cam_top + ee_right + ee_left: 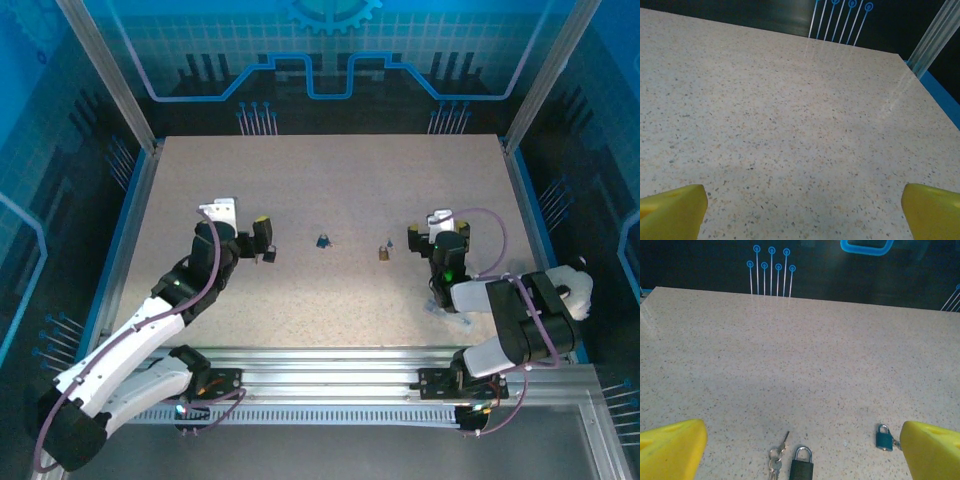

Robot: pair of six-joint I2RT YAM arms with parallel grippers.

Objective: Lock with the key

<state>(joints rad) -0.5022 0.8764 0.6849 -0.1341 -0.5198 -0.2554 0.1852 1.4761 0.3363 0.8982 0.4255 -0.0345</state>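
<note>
A bunch of keys (774, 460) lies on the speckled table beside a dark padlock (801, 468), both low in the left wrist view between the yellow fingers (671, 449). My left gripper (803, 442) hovers open above them with nothing in it. A small teal padlock (884, 437) lies just inside the right-hand finger. From above, the left gripper (240, 238) stands at mid-left, with the dark padlock (268, 257), the teal padlock (324, 240) and a brass padlock (383, 253) in a row. My right gripper (440, 238) is open over bare table (790, 100).
The table is walled by aluminium posts (110, 75) and blue panels with pin markings (255, 120). The far half of the table (330, 170) holds nothing. A metal rail (330, 360) carries both arm bases at the near edge.
</note>
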